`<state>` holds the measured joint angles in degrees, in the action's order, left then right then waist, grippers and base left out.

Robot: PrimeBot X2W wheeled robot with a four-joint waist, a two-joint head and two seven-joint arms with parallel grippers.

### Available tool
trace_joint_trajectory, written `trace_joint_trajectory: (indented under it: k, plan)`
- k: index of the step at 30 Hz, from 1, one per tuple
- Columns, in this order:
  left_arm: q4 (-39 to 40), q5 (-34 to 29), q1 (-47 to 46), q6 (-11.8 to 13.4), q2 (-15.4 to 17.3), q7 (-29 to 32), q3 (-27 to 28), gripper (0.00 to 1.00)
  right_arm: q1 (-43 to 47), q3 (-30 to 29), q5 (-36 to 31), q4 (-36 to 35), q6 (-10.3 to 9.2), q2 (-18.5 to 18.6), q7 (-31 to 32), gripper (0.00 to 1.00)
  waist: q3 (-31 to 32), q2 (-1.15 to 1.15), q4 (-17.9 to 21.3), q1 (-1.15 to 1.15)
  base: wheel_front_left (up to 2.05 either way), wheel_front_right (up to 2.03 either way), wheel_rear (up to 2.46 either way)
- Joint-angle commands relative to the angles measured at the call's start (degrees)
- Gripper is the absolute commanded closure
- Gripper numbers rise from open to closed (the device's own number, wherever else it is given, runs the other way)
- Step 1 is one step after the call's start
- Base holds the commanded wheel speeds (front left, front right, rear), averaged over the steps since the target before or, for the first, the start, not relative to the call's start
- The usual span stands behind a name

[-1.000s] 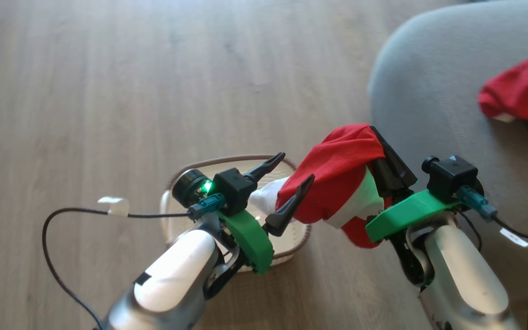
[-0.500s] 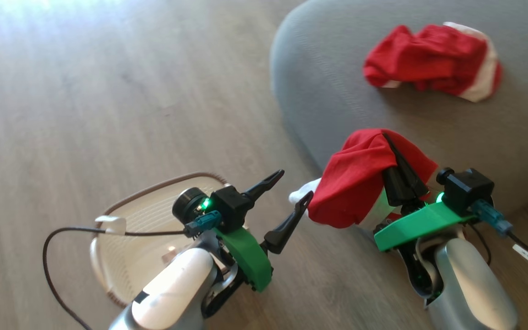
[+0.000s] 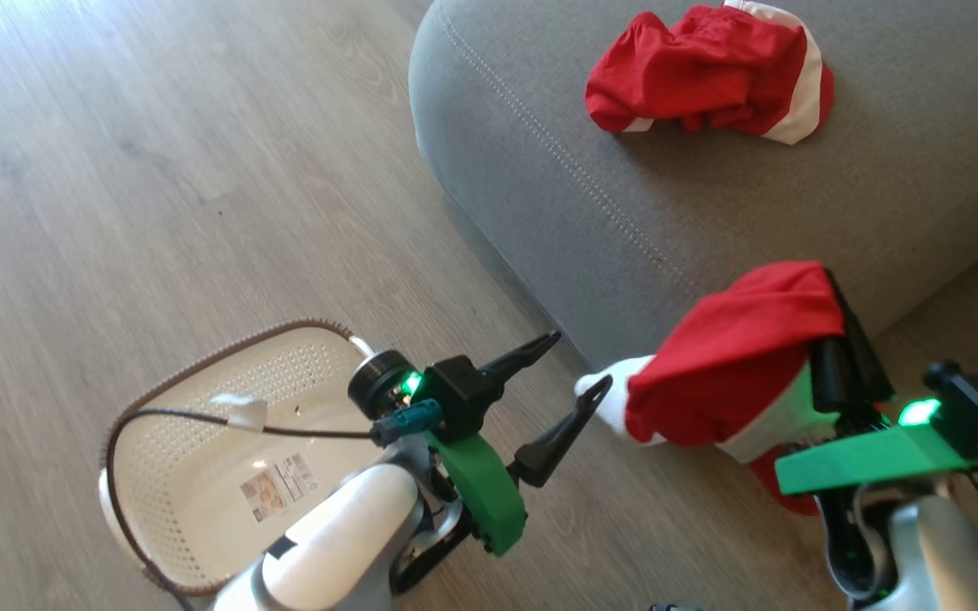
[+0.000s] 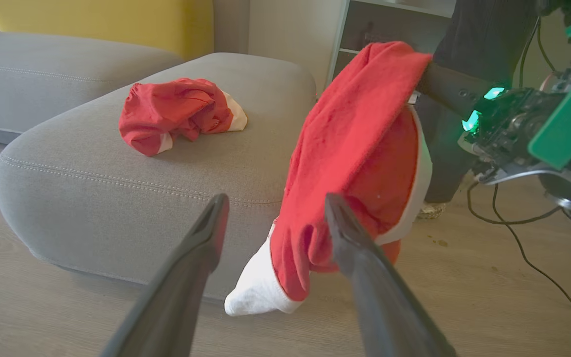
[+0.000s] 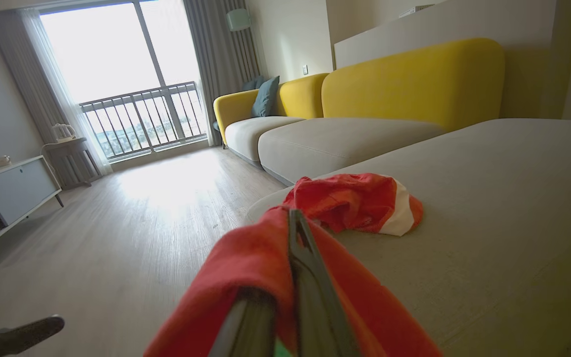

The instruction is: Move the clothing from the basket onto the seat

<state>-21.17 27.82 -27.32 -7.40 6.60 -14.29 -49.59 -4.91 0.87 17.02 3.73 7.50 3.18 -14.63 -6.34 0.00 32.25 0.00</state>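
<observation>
Left claw is released, just past the basket. Right claw is clenched on the clothing: red, white-banded, draped so most of the fingers are hidden, hanging at the front edge of the seat. Farther back, another red garment lies crumpled on the seat.

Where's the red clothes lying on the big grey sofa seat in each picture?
Head view: the crumpled clothing lies at the top, right of centre.
Left wrist view: upper left of centre.
Right wrist view: middle, just beyond the right gripper and its held garment.
Shared landmark: the grey seat beneath it.
</observation>
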Motion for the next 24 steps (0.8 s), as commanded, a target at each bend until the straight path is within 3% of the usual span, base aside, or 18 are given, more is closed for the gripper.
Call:
trace_joint_trajectory:
  k: [1,12,24]
  plan:
    - [1.9,0.5,-3.6,-0.1,0.9,-0.7,1.4,0.00,-0.2,0.3,-0.4,-3.1,-0.01,-0.3,-0.4,1.00,-0.7,0.00,0.2,0.00,0.00,0.00,0.00]
    - [4.0,0.5,-3.6,-0.1,3.4,-0.7,0.8,0.00,-3.4,-2.3,-2.8,-5.2,-0.01,0.0,-0.4,1.00,-3.8,0.00,0.3,0.00,0.00,0.00,0.00]
    - [5.0,-0.8,-1.9,-0.1,8.1,-0.7,2.7,0.00,-22.1,-2.9,-8.5,1.0,-0.01,9.9,-0.4,1.00,-9.5,0.00,0.6,0.00,0.00,0.00,0.00]
